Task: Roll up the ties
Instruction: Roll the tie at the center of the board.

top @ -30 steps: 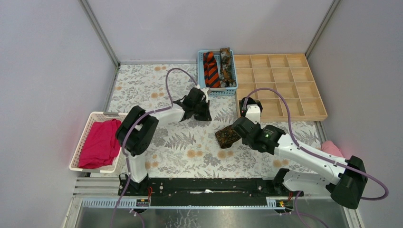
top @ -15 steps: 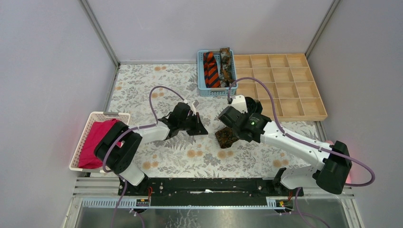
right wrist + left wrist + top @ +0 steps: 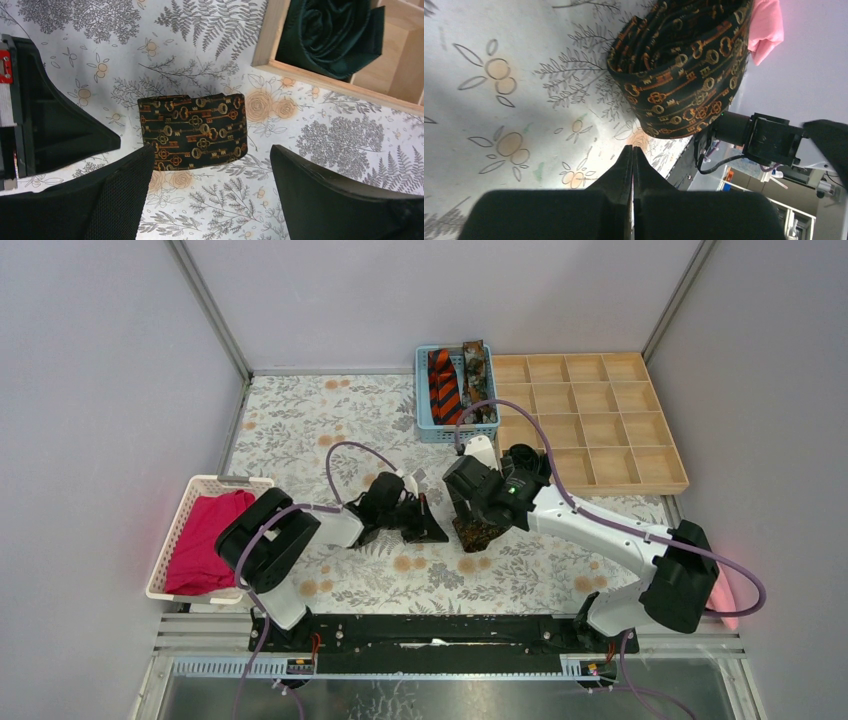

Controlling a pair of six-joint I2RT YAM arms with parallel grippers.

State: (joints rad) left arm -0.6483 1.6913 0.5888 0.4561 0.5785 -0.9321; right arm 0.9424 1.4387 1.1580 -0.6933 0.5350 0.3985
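Observation:
A coiled dark tie with gold keys [image 3: 478, 530] lies on the floral table; it also shows in the left wrist view [image 3: 679, 75] and the right wrist view [image 3: 192, 131]. My right gripper [image 3: 472, 502] [image 3: 211, 161] hangs over it, open, its fingers wider than the coil and nothing between them. My left gripper [image 3: 428, 527] [image 3: 632, 150] is shut and empty, low on the table just left of the coil. An orange-and-black striped tie [image 3: 444, 385] and a mottled brown tie [image 3: 477, 375] lie in the blue basket. A dark rolled tie [image 3: 330, 35] sits in a tray compartment.
The blue basket [image 3: 421, 390] stands at the back centre, with the wooden compartment tray [image 3: 640, 455] to its right. A white basket [image 3: 172, 550] with magenta cloth [image 3: 210, 540] sits at the left edge. A pink cloth [image 3: 722, 590] lies at the right.
My right gripper has opened wide and its arm has swung left over the coil. My left arm has drawn back toward the near side, still shut. The coil has stayed put.

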